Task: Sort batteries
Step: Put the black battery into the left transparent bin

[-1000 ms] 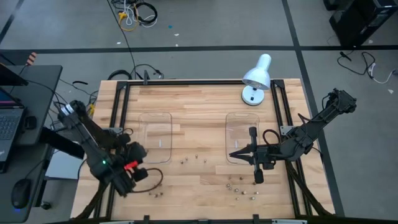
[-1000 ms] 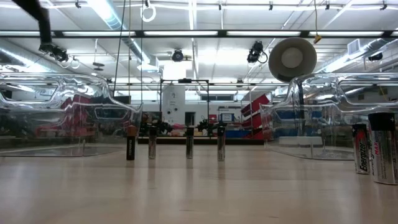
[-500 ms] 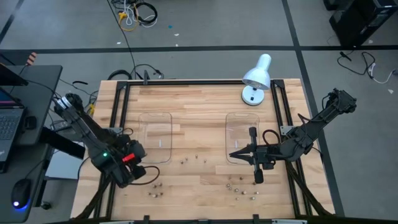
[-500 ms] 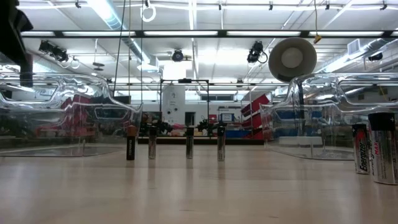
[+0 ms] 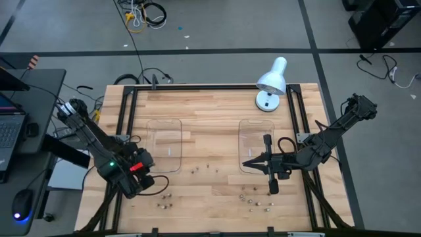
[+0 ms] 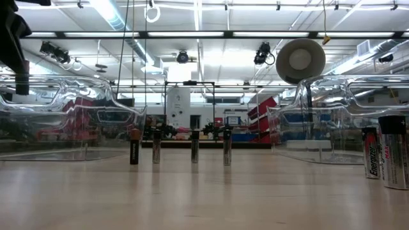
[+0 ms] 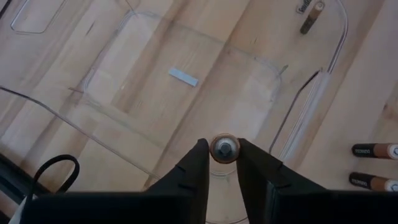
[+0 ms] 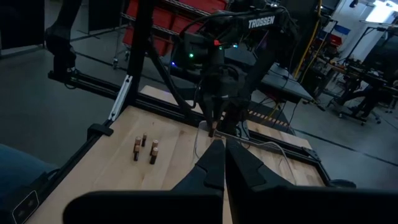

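My left gripper (image 5: 152,179) hangs over the near left corner of the left clear tray (image 5: 164,135). It is opening around a battery (image 7: 224,148), seen end-on in its wrist view. My right gripper (image 5: 246,164) waits shut, level, above the near edge of the right clear tray (image 5: 256,131). Several batteries (image 6: 195,150) stand upright in a row on the wood between the trays. Two dark batteries (image 7: 373,166) stand just beside the left tray, and more (image 5: 255,199) are scattered near the front edge. My left gripper has the battery between its two fingers (image 7: 198,163), one on each side of its round body. The battery's shiny end cap (image 7: 224,147) faces the wrist camera, so it lies along the fingers. They slant down over the tray's wall, and the battery is clear of the table.
A white desk lamp (image 5: 271,82) stands at the far right of the table. Black frame rails (image 5: 125,125) run along the table's sides. A black cable loop (image 7: 53,174) lies by the left gripper. Two large-looking batteries (image 6: 386,158) stand close to the low camera.
My left gripper has come down and shifted a little toward the left tray, then held still for the last half second. My right arm and the batteries on the table have not moved.
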You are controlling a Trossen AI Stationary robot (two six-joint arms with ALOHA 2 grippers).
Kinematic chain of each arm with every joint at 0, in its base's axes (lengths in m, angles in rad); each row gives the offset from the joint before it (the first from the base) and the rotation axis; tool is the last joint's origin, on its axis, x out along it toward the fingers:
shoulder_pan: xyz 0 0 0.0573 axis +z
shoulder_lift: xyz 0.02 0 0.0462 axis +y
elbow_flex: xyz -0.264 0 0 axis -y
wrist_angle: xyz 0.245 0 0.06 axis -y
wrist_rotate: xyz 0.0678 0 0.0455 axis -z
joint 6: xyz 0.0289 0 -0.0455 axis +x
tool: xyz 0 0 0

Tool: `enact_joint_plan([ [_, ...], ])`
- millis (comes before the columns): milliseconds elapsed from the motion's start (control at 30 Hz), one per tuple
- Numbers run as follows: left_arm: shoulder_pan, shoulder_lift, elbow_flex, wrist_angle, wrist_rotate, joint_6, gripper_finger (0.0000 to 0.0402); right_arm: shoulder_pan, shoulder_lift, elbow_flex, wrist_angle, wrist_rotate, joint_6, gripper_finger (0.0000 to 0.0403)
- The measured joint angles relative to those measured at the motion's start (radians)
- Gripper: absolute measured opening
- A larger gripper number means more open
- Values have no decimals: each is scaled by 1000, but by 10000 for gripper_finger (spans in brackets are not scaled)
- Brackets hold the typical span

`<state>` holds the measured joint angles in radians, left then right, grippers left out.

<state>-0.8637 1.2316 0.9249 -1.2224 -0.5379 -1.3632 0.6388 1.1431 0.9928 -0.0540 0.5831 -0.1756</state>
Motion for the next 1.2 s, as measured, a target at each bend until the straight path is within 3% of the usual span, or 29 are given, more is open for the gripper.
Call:
enact_joint_plan([
  [267,0,0,6,-4,-2,0,96,0,0,0,0,0,0,3],
  [467,-40,0,134,13,65,20,95,-5,0,0,0,0,-4,3],
  [633,-140,11,177,269,41,158,94,-25,0,0,-4,0,-7,3],
  [833,-219,170,177,517,22,142,94,-35,0,0,-17,0,-9,3],
  [1033,-245,368,176,499,45,13,94,-35,0,0,-16,0,-11,3],
  [1200,-260,441,176,520,39,-30,95,-35,0,0,-16,0,-30,3],
])
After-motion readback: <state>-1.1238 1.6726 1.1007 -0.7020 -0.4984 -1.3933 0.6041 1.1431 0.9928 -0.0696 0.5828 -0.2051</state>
